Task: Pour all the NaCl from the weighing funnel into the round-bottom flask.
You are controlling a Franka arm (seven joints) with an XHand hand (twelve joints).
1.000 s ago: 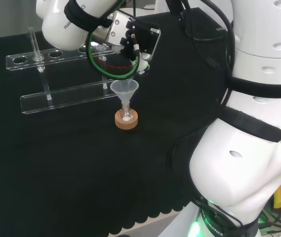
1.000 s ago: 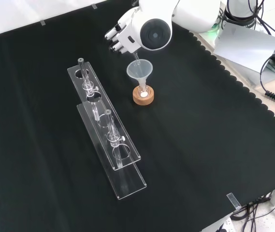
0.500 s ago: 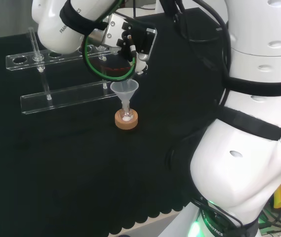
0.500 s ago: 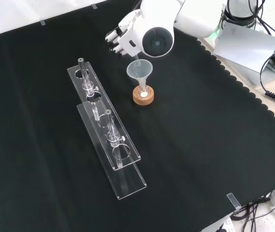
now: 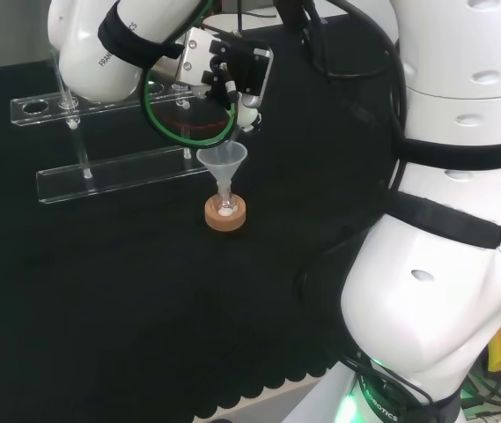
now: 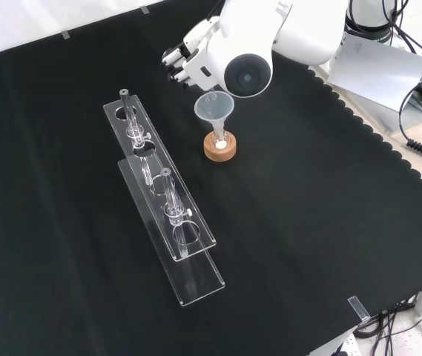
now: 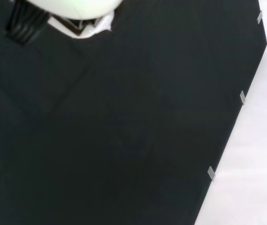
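Clear conical funnel, small glass flask, round cork ring

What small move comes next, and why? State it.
Probably hold the hand above the funnel a little longer before withdrawing. The funnel sits in the round-bottom flask on the cork ring, white powder already shows at the flask's bottom, and whether more remains cannot be seen.

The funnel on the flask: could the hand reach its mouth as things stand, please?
Probably yes. The hand hangs just above and beside the funnel, whose mouth is open, with nothing between them. The rack stands apart, to the left in the front view.
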